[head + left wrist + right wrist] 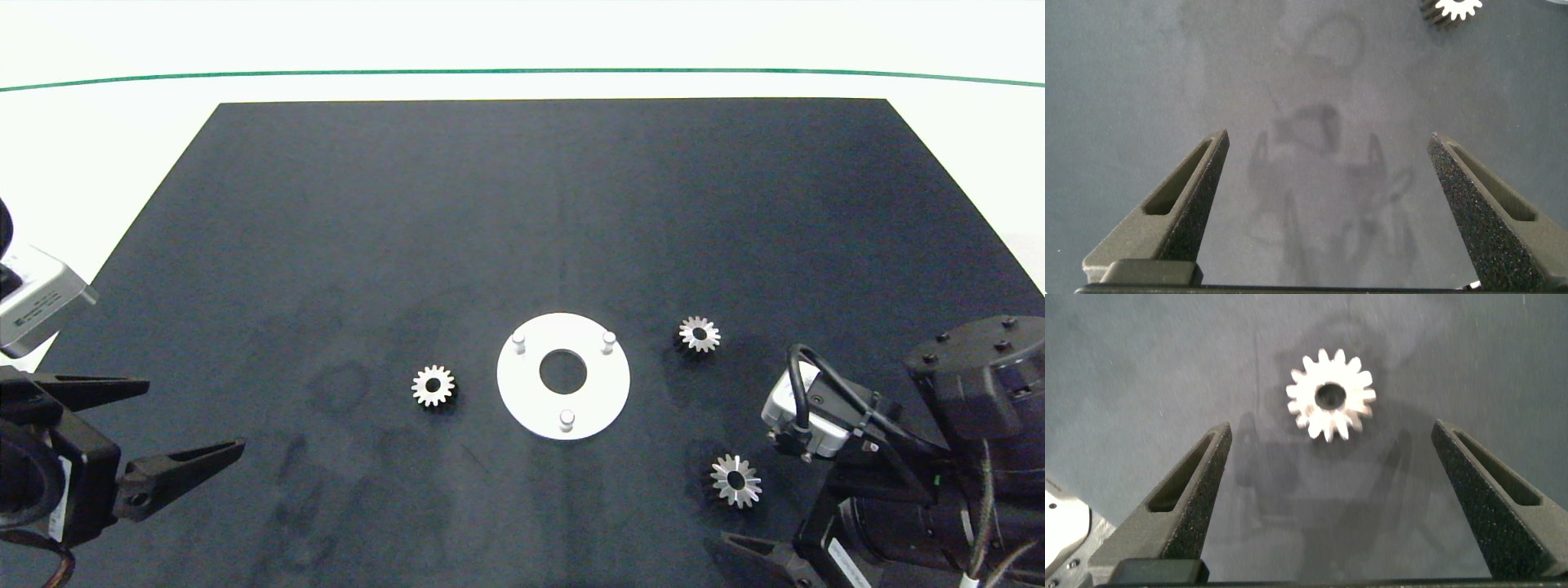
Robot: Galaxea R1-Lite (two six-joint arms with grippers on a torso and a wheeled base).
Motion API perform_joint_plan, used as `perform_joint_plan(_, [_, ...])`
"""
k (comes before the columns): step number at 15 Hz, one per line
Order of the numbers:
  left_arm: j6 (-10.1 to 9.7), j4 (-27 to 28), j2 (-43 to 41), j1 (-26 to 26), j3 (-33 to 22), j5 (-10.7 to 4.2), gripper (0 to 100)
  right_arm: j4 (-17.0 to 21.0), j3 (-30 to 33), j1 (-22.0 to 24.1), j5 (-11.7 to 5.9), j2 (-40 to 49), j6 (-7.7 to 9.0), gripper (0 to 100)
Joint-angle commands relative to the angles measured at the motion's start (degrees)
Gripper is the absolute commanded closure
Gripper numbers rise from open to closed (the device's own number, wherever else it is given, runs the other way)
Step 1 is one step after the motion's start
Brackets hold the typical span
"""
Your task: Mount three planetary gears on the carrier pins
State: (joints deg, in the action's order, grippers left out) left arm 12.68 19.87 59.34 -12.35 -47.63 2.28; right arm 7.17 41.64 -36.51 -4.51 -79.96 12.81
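Observation:
A white disc lies mid-mat with the three carrier pins standing bare on it. Three silver planetary gears lie flat on the mat: one left of the disc, one to its right, one at the front right. My right gripper is open at the front right, with that front-right gear just ahead of its fingertips, untouched. My left gripper is open and empty at the mat's left edge; the left gear is far ahead of it.
A black mat covers most of the white table. A thin green line runs across the table behind the mat. The right arm's bulky wrist and cable stand right of the front-right gear.

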Motion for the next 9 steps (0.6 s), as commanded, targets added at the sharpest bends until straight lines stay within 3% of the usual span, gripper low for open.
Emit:
perform_joint_plan(1, [0.07,0.17,-0.28,-0.13,-0.01,0.01,0,-0.22,0.37,-0.32,-0.06,-1.96,0.20,0])
perform_joint_plan(5, [0.07,0.17,-0.28,-0.04,-0.01,0.01,0,-2.07,0.19,-0.40,-2.52,-3.71,0.20,0])
perform_joint_plan(9, [0.07,0.17,-0.28,-0.13,-0.01,0.01,0,-2.95,0.10,-0.40,-2.70,-4.50,0.11,7])
